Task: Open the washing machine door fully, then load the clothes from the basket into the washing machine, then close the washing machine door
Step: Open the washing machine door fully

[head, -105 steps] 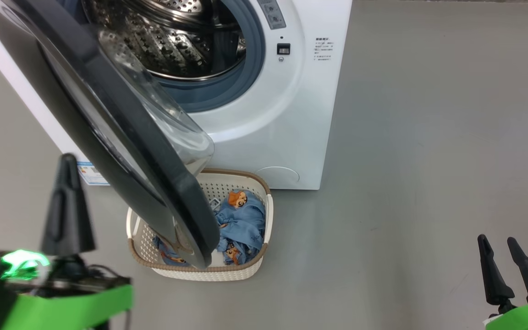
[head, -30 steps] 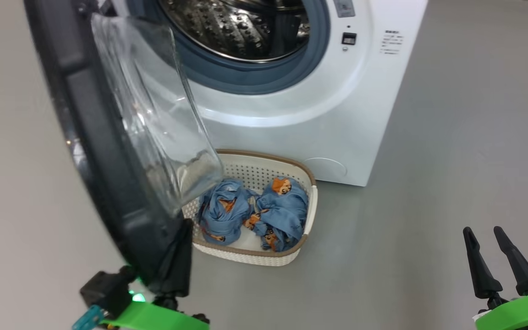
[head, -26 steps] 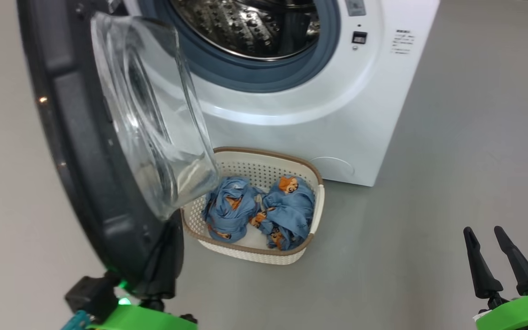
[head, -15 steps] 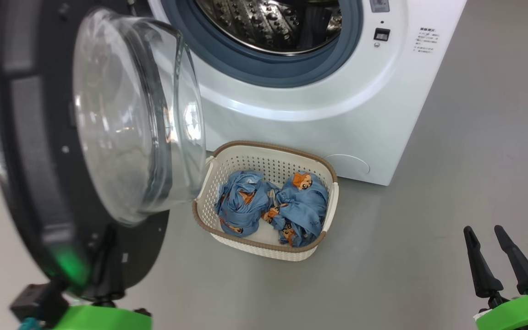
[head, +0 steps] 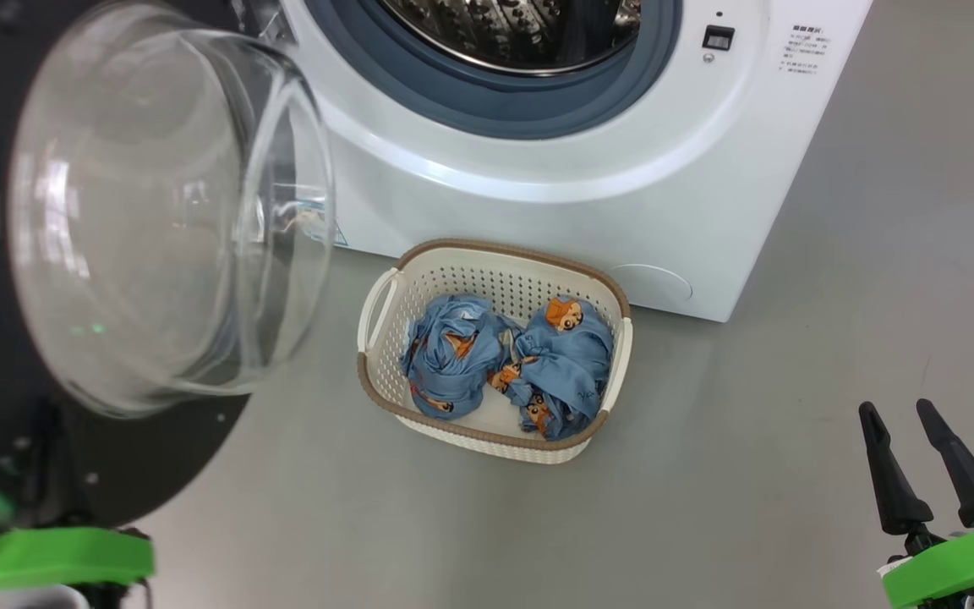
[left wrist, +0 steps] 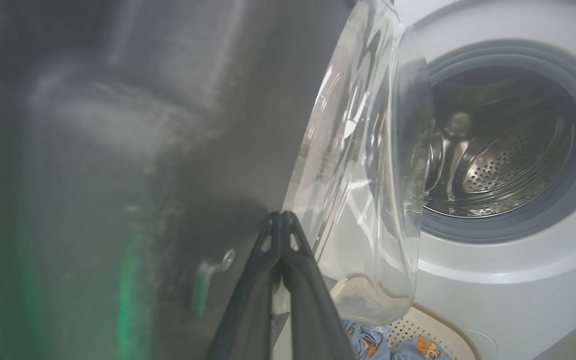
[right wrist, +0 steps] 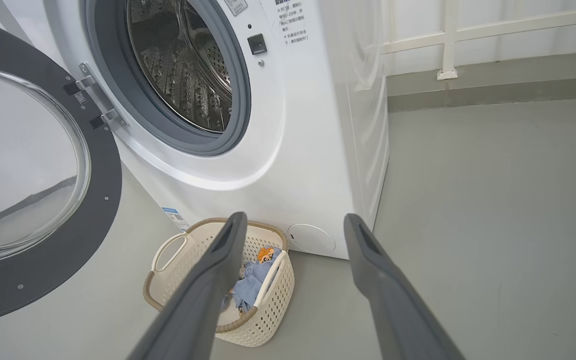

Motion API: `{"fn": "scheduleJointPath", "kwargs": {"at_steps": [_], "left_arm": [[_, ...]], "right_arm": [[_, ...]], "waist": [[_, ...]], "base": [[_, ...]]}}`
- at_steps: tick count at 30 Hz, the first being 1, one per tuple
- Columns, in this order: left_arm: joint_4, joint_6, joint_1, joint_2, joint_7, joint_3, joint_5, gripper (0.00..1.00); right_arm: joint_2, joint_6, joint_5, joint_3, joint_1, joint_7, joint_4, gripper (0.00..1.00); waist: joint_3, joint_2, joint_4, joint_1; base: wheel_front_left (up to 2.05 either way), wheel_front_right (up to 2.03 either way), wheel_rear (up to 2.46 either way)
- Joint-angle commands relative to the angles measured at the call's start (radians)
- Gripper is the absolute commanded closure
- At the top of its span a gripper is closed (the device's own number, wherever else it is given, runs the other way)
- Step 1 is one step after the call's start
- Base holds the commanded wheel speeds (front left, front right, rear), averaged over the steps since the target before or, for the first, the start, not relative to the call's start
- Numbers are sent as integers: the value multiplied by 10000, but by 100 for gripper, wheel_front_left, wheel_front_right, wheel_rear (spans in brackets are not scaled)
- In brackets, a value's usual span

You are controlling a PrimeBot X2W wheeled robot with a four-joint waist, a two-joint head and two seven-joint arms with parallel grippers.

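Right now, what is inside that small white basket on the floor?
The basket holds the clothes: two crumpled light-blue bundles printed with orange cartoon faces, side by side. A bare patch of its bottom shows in front; whatever lies beneath the bundles is covered.

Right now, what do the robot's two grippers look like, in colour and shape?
Right gripper: two long, slim, dark fingers tapering to rounded tips, on a bright green mount. Left gripper: the same dark tapered fingers, with small slots near the tips, on a matching green mount.
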Motion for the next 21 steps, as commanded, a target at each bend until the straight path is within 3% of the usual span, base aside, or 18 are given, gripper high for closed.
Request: {"fn": "scheduleJointPath", "kwargs": {"at_steps": [1,11,21], "left_arm": [[-85,124,-434,520,-66,653,-36,100],[1081,-34,-1285,1068,-66,2122,129,100],[2896,-691,-2498,1896,-66,3260,661,100]], "right_arm": [[-246,29,-109,190,-286,-120,-257,0],[-370,29,-122,155,-425,-120,-280,0],[-483,29,-140,237,-702,-120,-315,0]], "waist": [[48,0,-32,0],[347,0,-132,0],[755,0,-257,0]], "base": [[0,0,0],[0,0,0],[0,0,0]]}}
